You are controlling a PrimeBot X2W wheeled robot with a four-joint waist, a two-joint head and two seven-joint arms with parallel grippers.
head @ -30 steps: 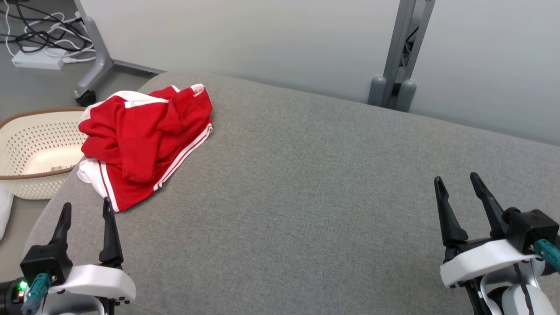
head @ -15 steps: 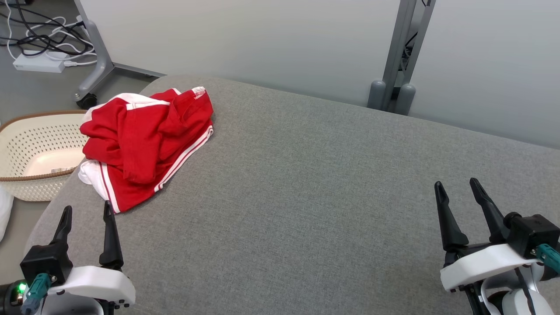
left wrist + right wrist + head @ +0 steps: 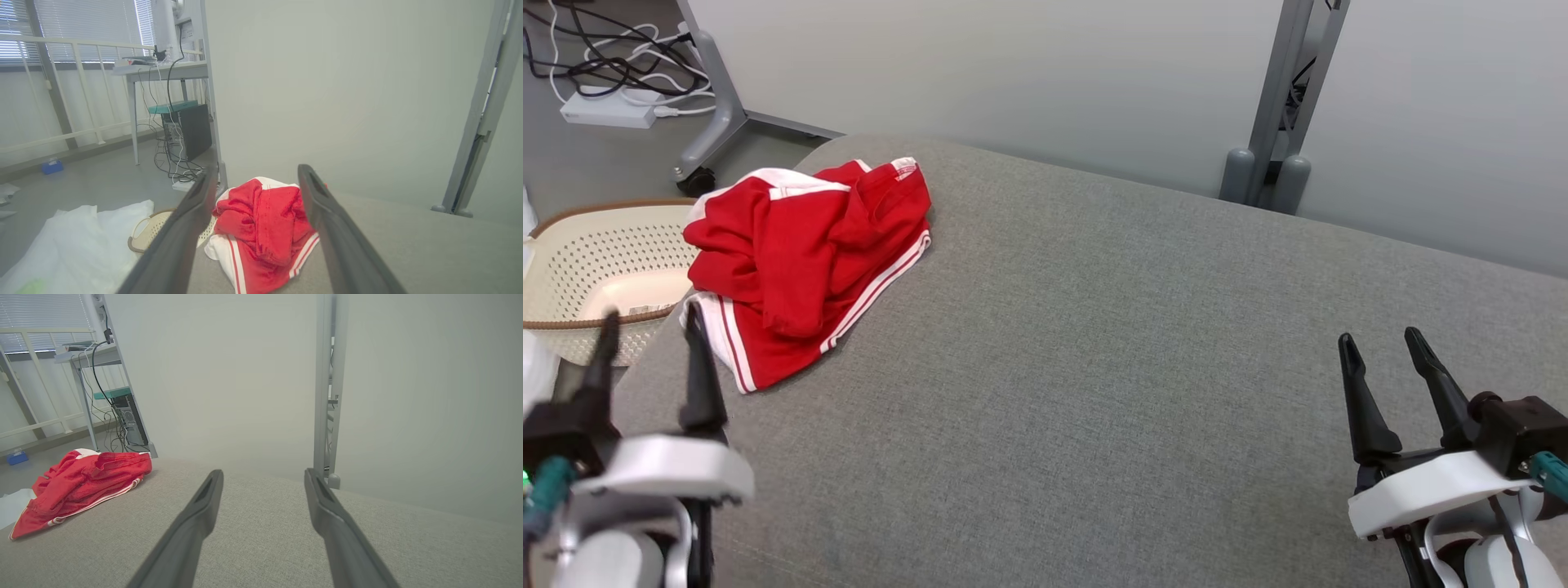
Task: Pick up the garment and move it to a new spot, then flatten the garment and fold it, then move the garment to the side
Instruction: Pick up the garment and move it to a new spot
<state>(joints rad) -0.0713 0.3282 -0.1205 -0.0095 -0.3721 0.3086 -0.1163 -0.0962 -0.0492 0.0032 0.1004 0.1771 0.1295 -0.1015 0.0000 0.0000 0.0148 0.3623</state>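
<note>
Left claw: my left claw (image 3: 649, 317) is hovering at the left edge of the grey padded surface (image 3: 1111, 327), fingers standing apart and gripping nothing. It is showing blurred in the head view.
Right claw: my right claw (image 3: 1377, 336) is hanging over the near right corner, fingers spread and empty. Its arm is running off the frame.
Garment: the red garment (image 3: 800, 261) is lying crumpled at the far left corner, just ahead of my left fingers. I cannot tell whether a fingertip is brushing it.
Basket: the perforated basket (image 3: 596, 253) is sitting beside that corner, partly hidden by the surface's edge.
</note>
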